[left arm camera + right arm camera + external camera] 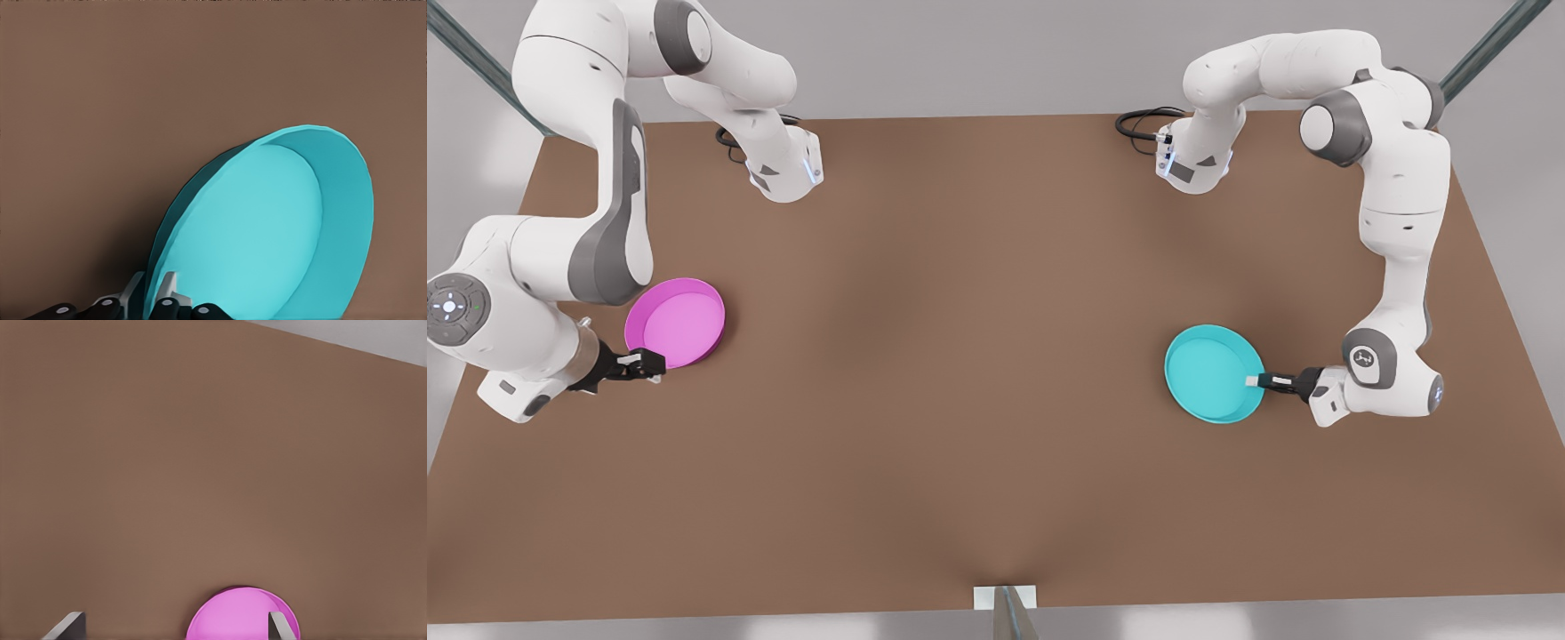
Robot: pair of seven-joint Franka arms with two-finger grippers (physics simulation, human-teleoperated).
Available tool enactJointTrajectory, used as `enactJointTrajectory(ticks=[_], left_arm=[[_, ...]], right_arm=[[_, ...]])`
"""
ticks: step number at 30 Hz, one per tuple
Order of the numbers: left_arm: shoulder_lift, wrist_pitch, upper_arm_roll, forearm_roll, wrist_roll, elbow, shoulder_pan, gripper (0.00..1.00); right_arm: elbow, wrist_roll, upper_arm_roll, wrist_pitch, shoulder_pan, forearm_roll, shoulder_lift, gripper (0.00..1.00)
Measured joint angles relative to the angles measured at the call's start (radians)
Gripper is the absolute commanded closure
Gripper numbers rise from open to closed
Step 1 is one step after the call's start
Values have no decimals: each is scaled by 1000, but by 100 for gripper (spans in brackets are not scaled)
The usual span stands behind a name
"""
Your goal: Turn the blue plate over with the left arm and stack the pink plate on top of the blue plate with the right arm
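Front view, table (978,373): brown surface carrying both arms' bases at the far edge and both plates, one toward each side.
Right arm: on the front view's left, folded low with its wrist near the table's edge, reaching toward the pink plate.
Left arm: on the front view's right, bent down so its wrist sits just beside the blue plate.
Blue plate (1214,373): toward the front view's right, tilted up on edge in the left wrist view (267,233), hollow side facing the camera, rim caught at its lower edge.
Pink plate (676,322): toward the front view's left, lying flat with its hollow side showing, well apart from the blue plate; in the right wrist view (241,617) it lies between the finger pads.
Left gripper (1261,380): fingers pinching the blue plate's rim, one pad on each face.
Right gripper (643,363): at the pink plate's near rim, fingers spread wide, not pinching it.
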State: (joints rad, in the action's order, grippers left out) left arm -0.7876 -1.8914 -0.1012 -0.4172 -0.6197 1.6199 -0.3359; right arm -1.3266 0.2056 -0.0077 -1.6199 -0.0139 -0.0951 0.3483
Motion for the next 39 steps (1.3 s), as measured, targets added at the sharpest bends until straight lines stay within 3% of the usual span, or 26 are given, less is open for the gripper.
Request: enactJointTrajectory(ticks=[31,39], left_arm=[[19,33,-2,77,22,-18,4,79],[43,34,-129,215,52,-104,17,79]], right_arm=[[2,0,0,0,1,0,0,0],[3,0,0,0,0,0,0,0]])
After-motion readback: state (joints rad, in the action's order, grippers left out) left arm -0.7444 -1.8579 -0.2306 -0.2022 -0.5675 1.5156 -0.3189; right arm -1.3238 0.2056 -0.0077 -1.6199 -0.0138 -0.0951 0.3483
